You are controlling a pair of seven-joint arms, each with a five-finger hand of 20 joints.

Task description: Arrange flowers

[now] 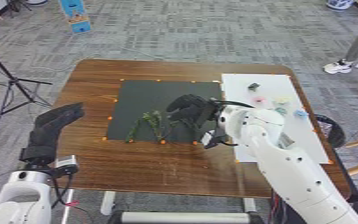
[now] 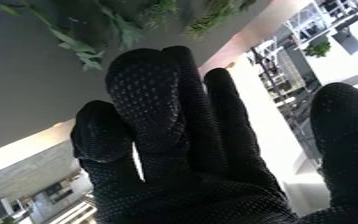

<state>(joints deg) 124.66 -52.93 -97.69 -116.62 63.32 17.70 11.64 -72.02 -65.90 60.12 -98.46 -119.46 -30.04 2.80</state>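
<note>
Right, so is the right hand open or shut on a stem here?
Open: the right hand has its fingers extended and its thumb well apart, nothing between them; the green stems lie beyond its fingertips.

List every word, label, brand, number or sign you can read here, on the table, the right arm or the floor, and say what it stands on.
No text can be read.
Blue panel on the floor, far left: pale marks, too small to read.
Right arm: small dark marks, nothing legible.
Right hand: pale dots on black glove, no letters.

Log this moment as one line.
Right hand: open, over black mat | Green stems: lying on mat | Left hand: open, left of mat
</note>
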